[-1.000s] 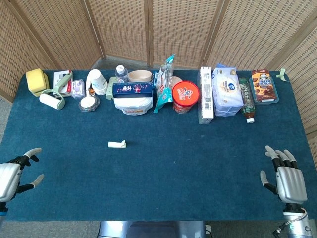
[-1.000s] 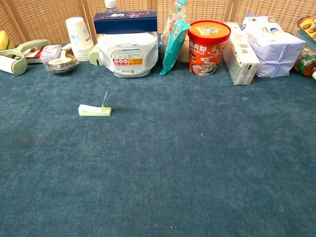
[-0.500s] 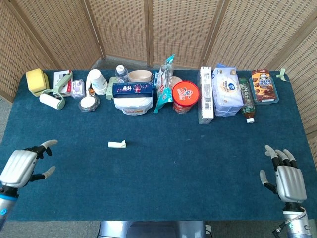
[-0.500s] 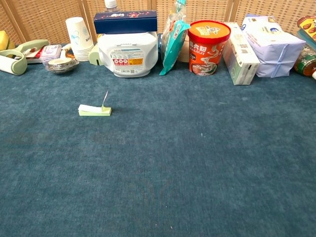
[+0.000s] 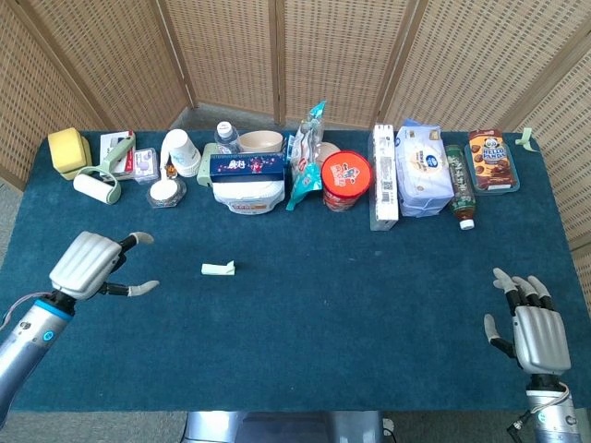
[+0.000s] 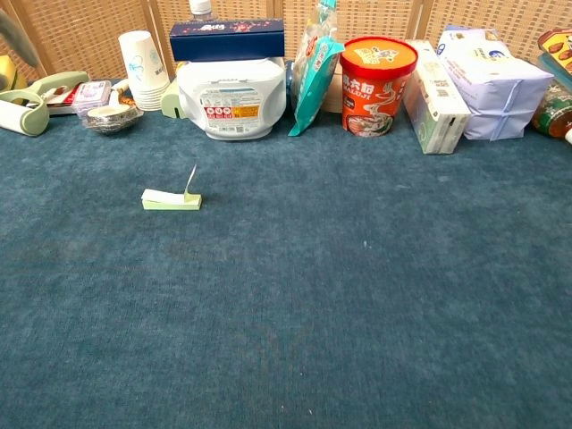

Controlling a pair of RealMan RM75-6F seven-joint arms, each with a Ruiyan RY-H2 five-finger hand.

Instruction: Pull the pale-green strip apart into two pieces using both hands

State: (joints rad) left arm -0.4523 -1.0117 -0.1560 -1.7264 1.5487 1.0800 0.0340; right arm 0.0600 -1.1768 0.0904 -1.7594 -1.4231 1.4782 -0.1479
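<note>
Pale-green strip (image 5: 218,269) flat, one end upturned, on blue carpet (image 5: 351,277).

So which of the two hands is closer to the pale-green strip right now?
The left hand: it hovers just left of the pale-green strip, fingers spread toward it. The right hand sits far off near the table's right edge.

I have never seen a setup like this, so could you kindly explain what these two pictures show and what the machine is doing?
These are two cameras on one robot with two arms, each ending in a metal hand. The head view looks down at a table with a blue cloth; the chest view looks across it from lower down. The left hand hangs over the cloth with fingers spread, holding nothing. The right hand is open too, near the table's front edge. Only a blurred bit of the left hand shows in the chest view. The pale-green strip lies untouched on the cloth. Along the back stand groceries, among them a red cup and paper cups.
</note>
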